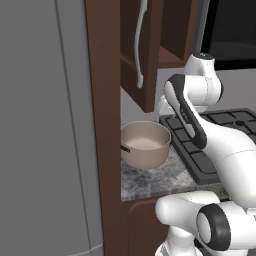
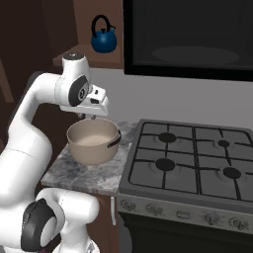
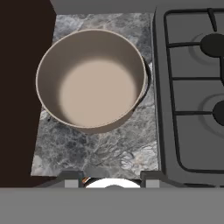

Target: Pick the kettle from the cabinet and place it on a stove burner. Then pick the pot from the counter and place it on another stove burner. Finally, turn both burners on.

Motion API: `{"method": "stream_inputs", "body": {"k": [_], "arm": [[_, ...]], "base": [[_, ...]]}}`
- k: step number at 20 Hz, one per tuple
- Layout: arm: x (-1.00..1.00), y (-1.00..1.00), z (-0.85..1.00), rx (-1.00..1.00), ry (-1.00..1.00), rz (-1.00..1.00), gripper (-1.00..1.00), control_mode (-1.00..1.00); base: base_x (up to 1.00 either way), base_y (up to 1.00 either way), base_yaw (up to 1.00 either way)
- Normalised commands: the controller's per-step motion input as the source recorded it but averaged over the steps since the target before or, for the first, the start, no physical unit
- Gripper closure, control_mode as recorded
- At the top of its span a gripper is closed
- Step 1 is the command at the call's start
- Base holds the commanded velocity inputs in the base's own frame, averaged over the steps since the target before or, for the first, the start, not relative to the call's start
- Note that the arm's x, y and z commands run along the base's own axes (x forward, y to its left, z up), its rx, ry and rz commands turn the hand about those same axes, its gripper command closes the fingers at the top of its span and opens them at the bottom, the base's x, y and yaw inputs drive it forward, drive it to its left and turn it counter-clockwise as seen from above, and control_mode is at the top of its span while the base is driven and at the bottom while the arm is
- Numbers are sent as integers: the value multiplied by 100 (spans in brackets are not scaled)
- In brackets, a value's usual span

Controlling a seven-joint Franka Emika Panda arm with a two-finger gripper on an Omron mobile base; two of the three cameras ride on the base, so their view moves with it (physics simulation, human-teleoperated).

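Pot directly below end effector

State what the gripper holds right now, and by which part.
Nothing is held. The gripper hangs above the pot, which sits on the counter; its jaws are empty. The kettle is in the cabinet.

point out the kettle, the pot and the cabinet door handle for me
kettle (image 2: 103, 41), right base view, on its blue round body
pot (image 3: 94, 89), hand view, on its pale inside bottom
cabinet door handle (image 1: 139, 45), left base view, midway along the whitish curved bar
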Motion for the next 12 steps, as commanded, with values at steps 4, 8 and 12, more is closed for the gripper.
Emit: {"method": "stream_inputs", "body": {"k": [4,8,12], "arm": [[0,0,0,-1,-1,1,-100,-100],[0,0,1,-4,-9,4,-100,-100],[0,0,16,-8,-17,1,-100,-100]], "base": [[0,0,0],[0,0,0],[0,0,0]]}}
